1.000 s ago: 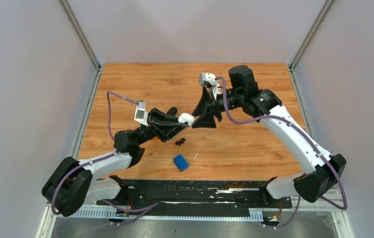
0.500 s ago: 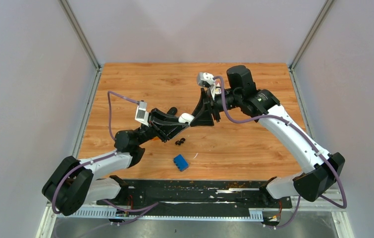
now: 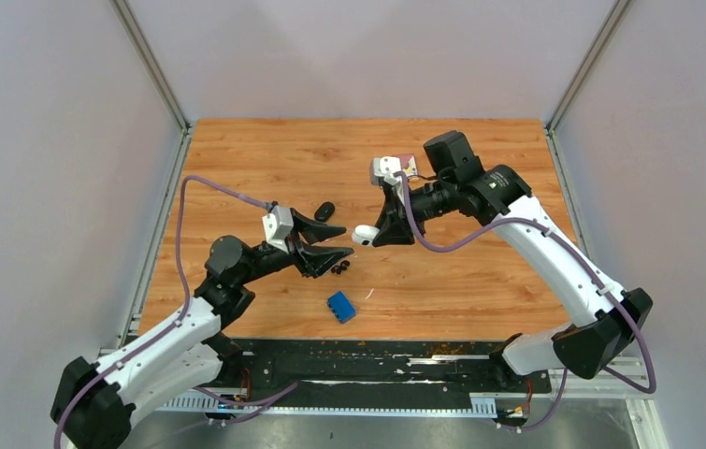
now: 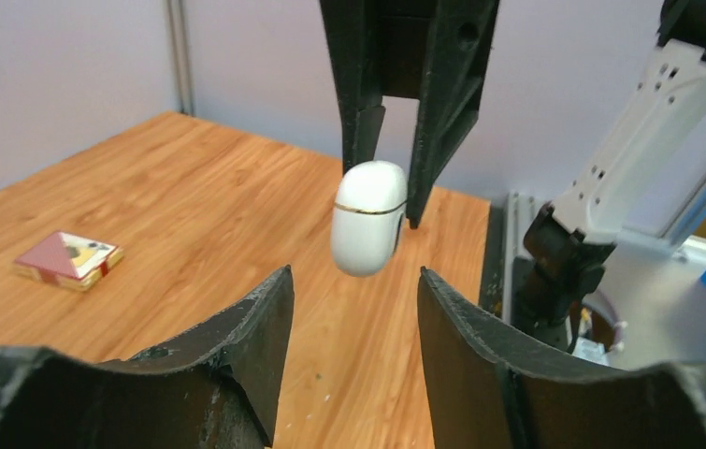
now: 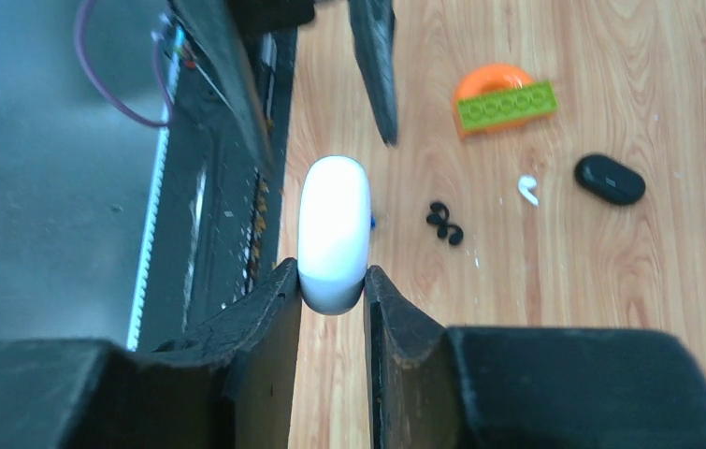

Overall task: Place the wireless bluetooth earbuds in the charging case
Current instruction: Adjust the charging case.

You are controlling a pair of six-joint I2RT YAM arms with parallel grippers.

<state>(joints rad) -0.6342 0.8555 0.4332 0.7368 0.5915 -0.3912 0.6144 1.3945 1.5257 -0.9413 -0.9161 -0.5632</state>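
Note:
The white charging case (image 3: 364, 234) (image 5: 334, 224) hangs above the table, closed, with my right gripper (image 3: 370, 234) (image 5: 332, 281) shut on its end. My left gripper (image 3: 349, 239) (image 4: 356, 281) stands open a short way to its left, with nothing between its fingers. In the left wrist view the case (image 4: 368, 217) hangs just beyond the fingertips. Two black earbuds (image 3: 339, 269) (image 5: 444, 224) lie together on the wood below the left gripper. A white earbud (image 5: 527, 190) lies near a black charging case (image 3: 324, 210) (image 5: 611, 180). The top view hides this white bud.
A blue block (image 3: 340, 306) lies near the front edge, with a tiny white scrap (image 3: 368, 293) to its right. An orange and green toy brick (image 5: 503, 98) sits under the left arm. A small red box (image 4: 70, 259) rests at the back of the table.
My left gripper has opened, let go of the white case and come down a little. My right gripper has closed on the case and now holds it alone.

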